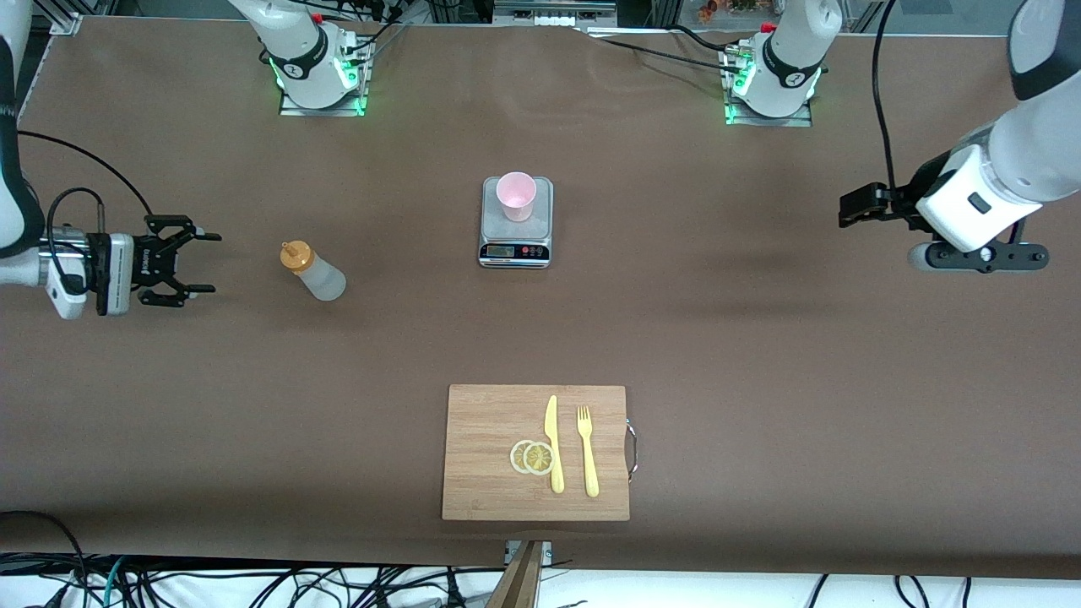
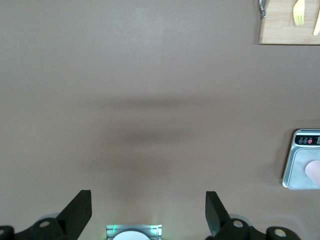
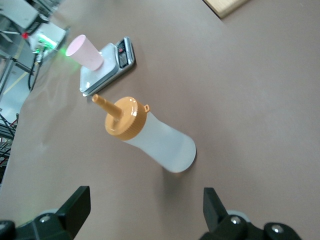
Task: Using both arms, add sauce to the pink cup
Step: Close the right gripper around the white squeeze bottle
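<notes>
The sauce bottle (image 1: 312,270) (image 3: 155,142), whitish with an orange nozzle cap, stands on the brown table toward the right arm's end. My right gripper (image 1: 211,263) (image 3: 145,189) is open beside it, a short gap away, jaws pointing at the bottle and holding nothing. The pink cup (image 1: 516,196) (image 3: 85,51) stands upright on a grey kitchen scale (image 1: 516,221) (image 3: 107,67) at mid-table. My left gripper (image 1: 844,209) (image 2: 148,194) hovers open and empty over bare table at the left arm's end. In the left wrist view only the edges of the scale (image 2: 302,165) and cup (image 2: 314,172) show.
A wooden cutting board (image 1: 490,456) (image 2: 285,25) lies nearer the front camera than the scale, carrying a yellow knife (image 1: 553,443), a yellow fork (image 1: 587,452) and two lemon slices (image 1: 532,457). Both arm bases stand along the table edge farthest from the front camera.
</notes>
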`<state>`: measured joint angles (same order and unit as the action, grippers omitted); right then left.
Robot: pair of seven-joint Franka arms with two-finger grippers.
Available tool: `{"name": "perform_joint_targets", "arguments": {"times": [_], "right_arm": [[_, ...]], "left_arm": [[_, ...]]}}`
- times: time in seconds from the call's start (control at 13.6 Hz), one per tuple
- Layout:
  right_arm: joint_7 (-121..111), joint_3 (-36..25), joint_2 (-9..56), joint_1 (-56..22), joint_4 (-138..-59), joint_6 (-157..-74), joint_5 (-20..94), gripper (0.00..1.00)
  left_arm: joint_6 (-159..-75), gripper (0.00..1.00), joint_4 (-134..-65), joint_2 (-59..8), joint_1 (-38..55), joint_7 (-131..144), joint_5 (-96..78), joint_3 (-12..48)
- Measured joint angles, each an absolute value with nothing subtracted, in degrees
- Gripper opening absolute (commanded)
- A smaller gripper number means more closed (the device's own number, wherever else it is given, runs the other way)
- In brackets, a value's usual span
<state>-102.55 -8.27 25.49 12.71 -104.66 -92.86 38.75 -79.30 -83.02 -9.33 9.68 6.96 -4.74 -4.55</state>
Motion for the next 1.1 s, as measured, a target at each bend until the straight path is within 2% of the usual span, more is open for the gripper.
{"name": "perform_joint_targets", "arguments": {"times": [0.37,1.1], "right_arm": [[-125.0,-8.3,35.1,14.0,-104.9,-87.9,50.9,1.00],[-144.9,-7.2,44.2,14.3,-104.8,-81.8,60.9,1.00]], "left_arm": [[-76.2,1.00,-83.3,-8.5,1.4,6.2,-3.3,1.0],[-75.9,1.00,-86.2,-7.1,0.7,6.1,0.8,4.6]]}}
